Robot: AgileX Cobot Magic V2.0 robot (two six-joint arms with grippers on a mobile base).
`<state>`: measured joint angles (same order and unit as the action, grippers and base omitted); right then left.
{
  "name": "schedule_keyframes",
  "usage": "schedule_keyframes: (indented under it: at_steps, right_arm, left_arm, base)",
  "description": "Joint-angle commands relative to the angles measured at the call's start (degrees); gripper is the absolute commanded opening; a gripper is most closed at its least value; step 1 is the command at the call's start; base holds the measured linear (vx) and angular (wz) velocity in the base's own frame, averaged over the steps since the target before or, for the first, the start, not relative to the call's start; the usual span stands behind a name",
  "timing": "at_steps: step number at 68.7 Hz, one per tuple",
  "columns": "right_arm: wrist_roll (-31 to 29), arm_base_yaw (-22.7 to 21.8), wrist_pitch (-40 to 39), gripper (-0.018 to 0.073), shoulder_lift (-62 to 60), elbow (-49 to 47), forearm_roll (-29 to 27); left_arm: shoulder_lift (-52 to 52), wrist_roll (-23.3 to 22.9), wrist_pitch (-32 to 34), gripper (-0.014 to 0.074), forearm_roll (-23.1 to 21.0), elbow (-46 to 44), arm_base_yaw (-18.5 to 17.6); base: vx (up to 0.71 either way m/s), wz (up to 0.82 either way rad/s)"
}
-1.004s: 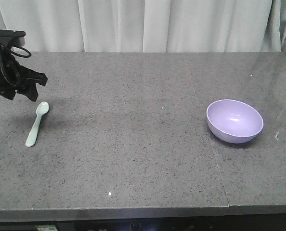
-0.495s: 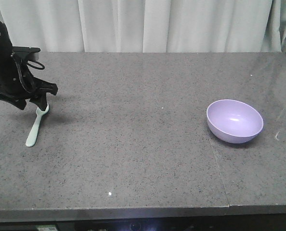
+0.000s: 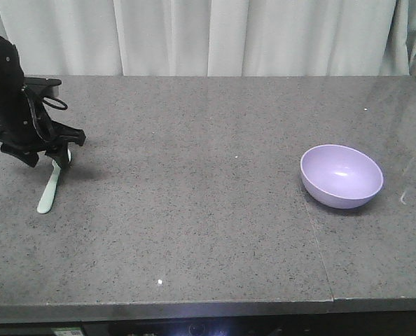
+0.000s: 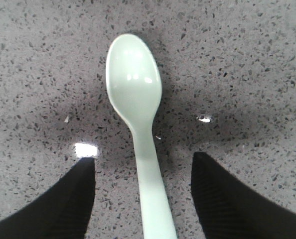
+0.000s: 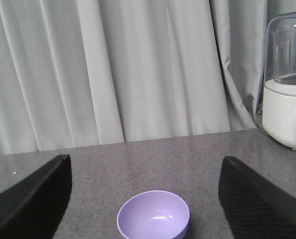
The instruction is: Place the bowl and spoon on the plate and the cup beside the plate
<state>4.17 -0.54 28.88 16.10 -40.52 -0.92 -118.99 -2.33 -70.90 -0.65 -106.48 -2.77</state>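
Note:
The pale mint spoon (image 3: 47, 194) lies flat on the grey counter at the far left, scoop pointing away. My left gripper (image 3: 59, 157) is down over its scoop end. In the left wrist view the spoon (image 4: 135, 94) runs between the two black fingers (image 4: 63, 204), which stand apart from the handle on both sides, so the left gripper (image 4: 143, 157) is open. The lavender bowl (image 3: 341, 175) sits upright and empty at the right. My right gripper (image 5: 147, 158) is open, raised on the near side of the bowl (image 5: 153, 216). No plate or cup is in view.
A white curtain hangs behind the counter. A white appliance with a clear jar (image 5: 288, 99) stands at the counter's far right. A seam (image 3: 319, 245) in the counter runs front to back just left of the bowl.
My left arm has swung in from the left edge and come down over the spoon's scoop end. The spoon and bowl have not moved.

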Motion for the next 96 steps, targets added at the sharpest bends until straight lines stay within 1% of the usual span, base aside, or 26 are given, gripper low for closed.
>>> schedule_keyframes:
  at_steps: [1,11,31,40,47,51,52,54,57,61,62,73,79,90,96]
  right_arm:
    - [-0.55,-0.2,-3.95,0.0592,1.19,-1.75,0.43]
    - [-0.48,-0.2,-3.95,0.0592,1.19,-1.75,0.43]
    - [-0.49,-0.2,-4.21,0.0592,1.19,-1.75,0.38]
    - [-0.37,-0.2,-4.2,0.0592,1.19,-1.75,0.32]
    - [-0.37,-0.2,-4.2,0.0592,1.19,-1.75,0.18]
    - [-0.37,-0.2,-4.2,0.0592,1.19,-1.75,0.18]
    - [-0.37,-0.2,-4.13,0.0592,1.19,-1.75,0.18]
    - [-0.37,-0.2,-4.13,0.0592,1.19,-1.75,0.18]
    - [-0.37,-0.2,-4.13,0.0592,1.19,-1.75,0.18]
    - [-0.37,-0.2,-4.13,0.0592,1.19,-1.75,0.18]
    - [-0.37,-0.2,-4.07,0.0592,1.19,-1.75,0.18]
    - [-0.37,-0.2,-3.66,0.0592,1.19,-1.75,0.18]
    - [-0.67,-0.2,-3.23,0.0592,1.19,-1.75,0.24]
    - [-1.4,-0.2,-2.4,0.0592,1.63,-1.75,0.4]
    - [-1.4,-0.2,-2.4,0.0592,2.64,-2.12,0.4]
  left_arm:
    - [2.66,-0.62,-0.48,0.0418,0.12,-1.28,-0.14]
    - [1.78,-0.66,-0.48,0.0418,-0.22,0.1,-0.14]
    - [1.25,-1.03,-0.18,0.0418,0.65,7.54,-0.3]
    - [1.25,-1.03,-0.31,0.0386,0.98,9.29,-0.3]
    - [1.25,-0.98,-0.46,0.0307,1.04,9.37,-0.3]
    - [1.25,-0.98,-0.4,0.0218,1.04,9.37,-0.3]
    - [1.25,-0.93,-0.4,0.0208,1.04,9.37,-0.3]
    - [1.25,-0.84,-0.33,0.0153,1.2,9.37,-0.3]
    - [1.25,-0.41,-0.16,0.0097,1.48,9.37,-0.3]
    - [1.25,0.47,-0.07,0.0,1.42,9.37,-0.3]
    - [1.25,0.65,-0.01,-0.001,1.42,9.37,-0.3]
    - [1.25,1.54,1.41,-0.0008,1.42,9.23,-0.3]
    - [1.76,1.84,1.74,-0.0008,0.65,9.23,-0.3]
    - [5.15,4.18,3.39,-0.0007,-4.22,9.1,-0.3]
    - [8.84,4.96,5.93,-0.0007,-7.16,9.1,-0.3]
  base:
    - [0.0,0.0]
    - [0.0,0.0]
    - [0.0,0.0]
    - [0.0,0.0]
    - [0.0,0.0]
    - [0.0,0.0]
    - [0.0,0.0]
    - [0.0,0.0]
    - [0.0,0.0]
    - [0.0,0.0]
    - [0.0,0.0]
    - [0.0,0.0]
    - [0.0,0.0]
    - [0.0,0.0]
    - [0.0,0.0]
